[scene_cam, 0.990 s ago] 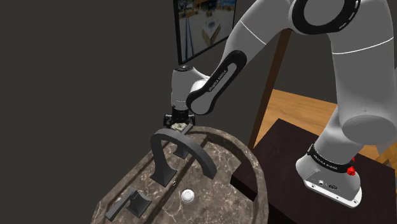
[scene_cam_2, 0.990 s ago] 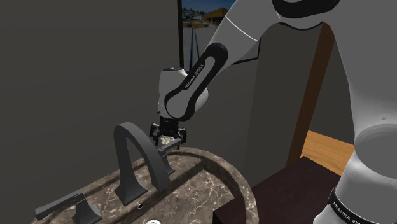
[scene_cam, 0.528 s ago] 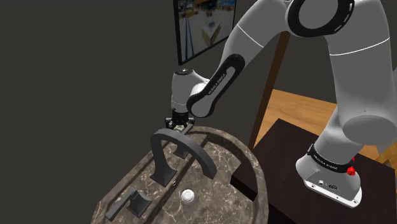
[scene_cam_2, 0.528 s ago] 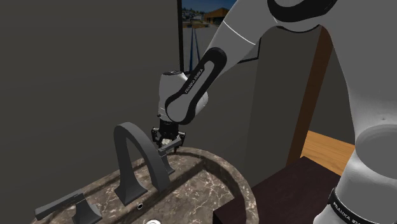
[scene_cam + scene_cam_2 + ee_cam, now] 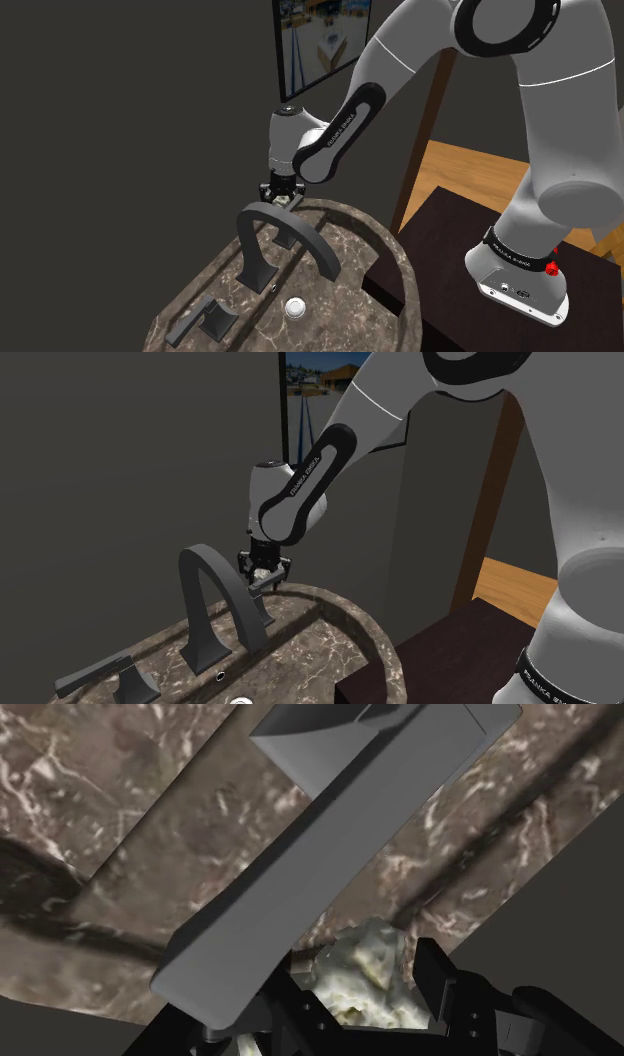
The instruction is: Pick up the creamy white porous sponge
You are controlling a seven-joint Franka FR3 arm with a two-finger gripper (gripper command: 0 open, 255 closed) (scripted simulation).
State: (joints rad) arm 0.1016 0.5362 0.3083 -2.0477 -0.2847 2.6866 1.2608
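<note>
one sponge (image 5: 362,966) | pale, lumpy, long axis unclear | hand (image 5: 368,996) clamped on it | beside grey handle (image 5: 330,834)

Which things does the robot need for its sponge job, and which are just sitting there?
For the job:
- creamy white sponge, clasped between the fingers
- gripper

Just lying about:
- arched faucet
- grey lever handle, beside the sponge
- white drain plug
- marble sink

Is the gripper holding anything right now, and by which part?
The pale, porous sponge, clasped by its opposite sides between the fingers of the gripper.
</note>
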